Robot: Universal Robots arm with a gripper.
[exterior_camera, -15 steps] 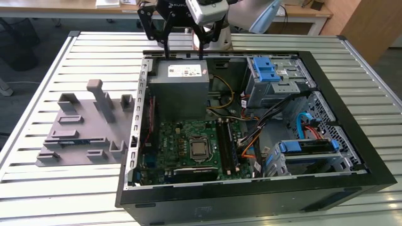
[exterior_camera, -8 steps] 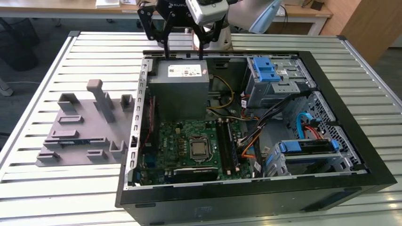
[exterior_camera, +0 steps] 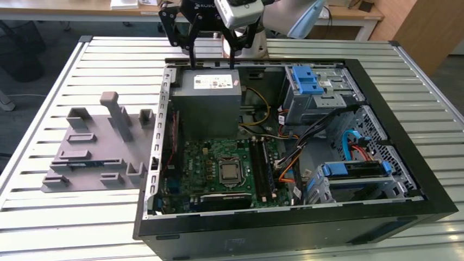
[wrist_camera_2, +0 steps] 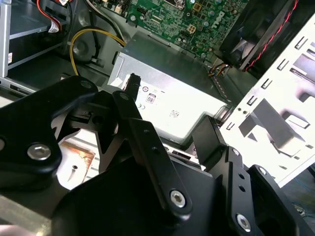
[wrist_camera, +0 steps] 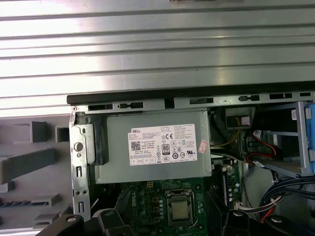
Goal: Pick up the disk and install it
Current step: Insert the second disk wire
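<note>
We see gripper (exterior_camera: 212, 54) open, empty, hovering over case's far edge above power supply (exterior_camera: 210, 81). Disk (exterior_camera: 353, 169) sits in near-right bay of case (exterior_camera: 406, 130), well apart from gripper, toward exterior view's right and near side; long axis runs left-right.

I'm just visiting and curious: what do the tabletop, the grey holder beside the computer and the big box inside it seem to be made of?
The tabletop looks like bare metal, probably aluminium: ribbed silver slats with a bright sheen. The grey holder looks like matte plastic, possibly printed: dull, uniform and blocky. The big box appears to be sheet metal, a flat grey with folded edges and a paper sticker.
</note>
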